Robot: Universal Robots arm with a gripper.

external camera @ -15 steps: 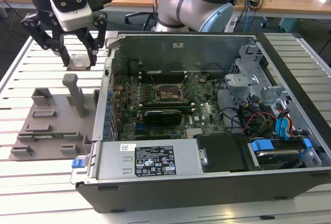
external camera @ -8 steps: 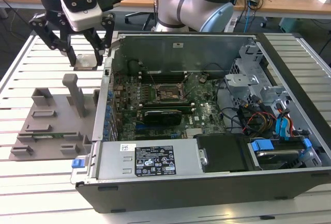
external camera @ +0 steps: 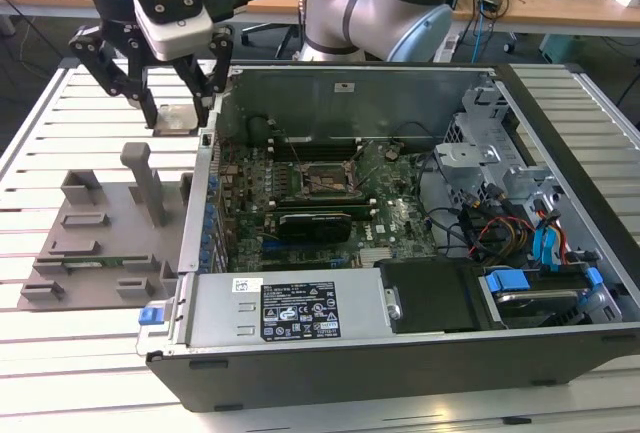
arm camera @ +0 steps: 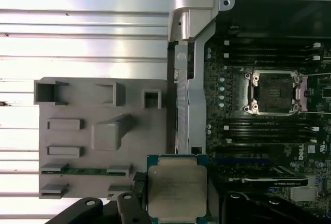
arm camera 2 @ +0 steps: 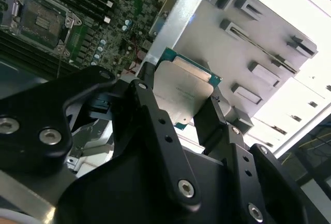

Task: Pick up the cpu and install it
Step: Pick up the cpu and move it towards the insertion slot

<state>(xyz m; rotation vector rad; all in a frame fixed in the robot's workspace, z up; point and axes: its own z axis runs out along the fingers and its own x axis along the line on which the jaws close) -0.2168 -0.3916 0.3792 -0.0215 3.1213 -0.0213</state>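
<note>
Describer: Closest in the exterior view, an open computer case lies along the near edge of a white slatted table, with its green motherboard facing up.

Listener: What's inside?

Describer: Midway back on the board sits a black socket frame.

Listener: And next to the case?

Describer: A grey holder tray lies on the table toward the exterior view's left edge. It is just beside the case wall, and I cannot tell whether they touch.

Listener: Where is the cpu?

Describer: Farther back, the gripper hangs above the table past the tray's far edge, near the case's far corner. Its black jaws are closed on the cpu, one on each side, and hold it clear of the table. The first wrist view looks down on the cpu, silver plate up. It lines up with the case's side wall, with the holder tray to one side and the socket frame to the other.

Listener: And behind that?

Describer: The arm rises at the table's far edge, with wooden desks beyond.
</note>
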